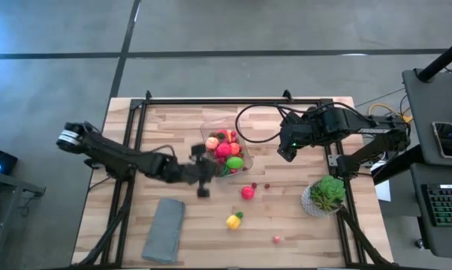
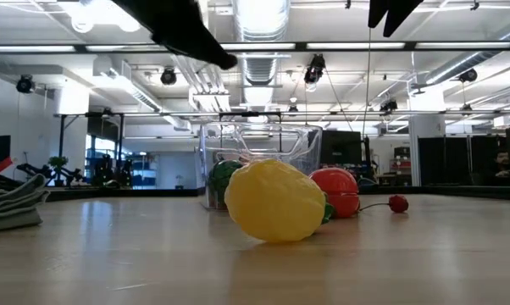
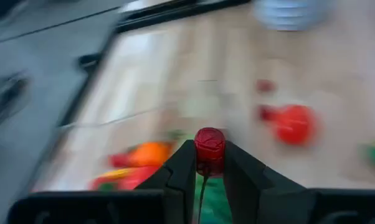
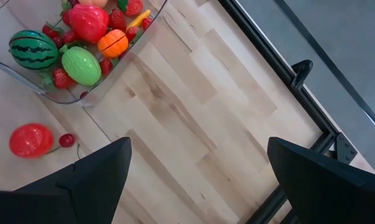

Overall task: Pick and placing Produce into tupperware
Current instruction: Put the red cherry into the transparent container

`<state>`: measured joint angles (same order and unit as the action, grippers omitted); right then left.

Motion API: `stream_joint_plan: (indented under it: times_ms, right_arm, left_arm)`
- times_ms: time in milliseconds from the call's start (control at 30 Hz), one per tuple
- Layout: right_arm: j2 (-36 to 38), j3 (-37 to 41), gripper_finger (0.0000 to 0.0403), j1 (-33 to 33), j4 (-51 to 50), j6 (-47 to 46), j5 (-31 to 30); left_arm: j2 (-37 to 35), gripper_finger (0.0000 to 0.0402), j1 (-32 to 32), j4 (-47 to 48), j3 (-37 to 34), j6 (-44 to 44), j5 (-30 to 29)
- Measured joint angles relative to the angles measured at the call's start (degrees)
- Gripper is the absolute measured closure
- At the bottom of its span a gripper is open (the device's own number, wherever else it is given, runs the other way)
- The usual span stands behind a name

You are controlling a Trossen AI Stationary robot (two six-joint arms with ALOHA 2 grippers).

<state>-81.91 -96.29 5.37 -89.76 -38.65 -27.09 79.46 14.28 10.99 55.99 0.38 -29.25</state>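
Observation:
The clear tupperware (image 1: 227,154) stands mid-table, filled with several coloured produce pieces (image 4: 81,65). Loose produce lies on the wood nearer the front: a red piece (image 1: 247,192), a yellow one (image 1: 233,220), a small pink one (image 1: 276,239) and tiny berries (image 1: 267,185). My left gripper (image 3: 209,163) hovers by the tupperware's left side (image 1: 211,171), shut on a small dark-red berry (image 3: 209,143). My right gripper (image 4: 197,168) hangs open above the table, right of the tupperware (image 1: 288,148), with nothing between its fingers. My left gripper pinches the dark-red berry's round body (image 3: 209,152) between its two fingertips (image 3: 182,163), at their free ends. The fingers come from the table's left, slanting down. The berry is lifted clear, and its thin stem (image 3: 202,186) hangs down between the fingers.
A grey folded cloth (image 1: 164,229) lies front left. A green plant in a white pot (image 1: 325,195) stands at the right. A black frame (image 1: 233,100) runs along the table's far edge and sides. Bare wood lies between the loose produce and the front edge.

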Motion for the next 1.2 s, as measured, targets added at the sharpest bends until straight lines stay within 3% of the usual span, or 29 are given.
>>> stream_joint_plan:
  times_ms: [67, 267, 467, 633, 800, 1000, 1200]
  right_arm:
    - [0.0, 0.2, 0.0035, 0.0, 0.1, 0.3, 0.0]
    - [0.0, 0.9, 0.0035, 0.0, 0.0, -0.2, 0.3]
    - [0.0, 2.2, 0.0035, 0.0, 0.1, -1.4, 2.0]
    - [0.0, 6.5, 0.0035, 0.0, 0.5, -0.1, 10.6]
    - [0.0, 15.7, 0.0035, 0.6, 9.2, 5.9, 19.4]
    - [0.0, 26.6, 0.0035, 4.6, 25.1, 15.9, 18.4]
    - [-0.3, 36.6, 0.0035, 6.8, 38.9, 17.7, 18.3]
  left_arm:
    - [0.0, 0.0350, -4.6, 0.4, 0.2, -1.1, 0.1]
    - [2.9, 0.0292, -15.3, 2.7, -0.4, -13.8, 13.2]
    - [3.4, 0.0190, -16.2, 0.4, -0.3, -15.0, 13.8]
    - [-0.7, 0.0125, -15.9, 0.2, 0.0, -15.0, 13.8]
    - [-6.3, 0.0112, -14.9, 4.3, -1.2, -19.6, 14.3]
    - [-11.9, 0.0111, -13.5, 8.2, -2.8, -24.1, 14.3]
    - [-14.2, 0.0111, -12.3, 12.8, -5.2, -24.2, 14.3]
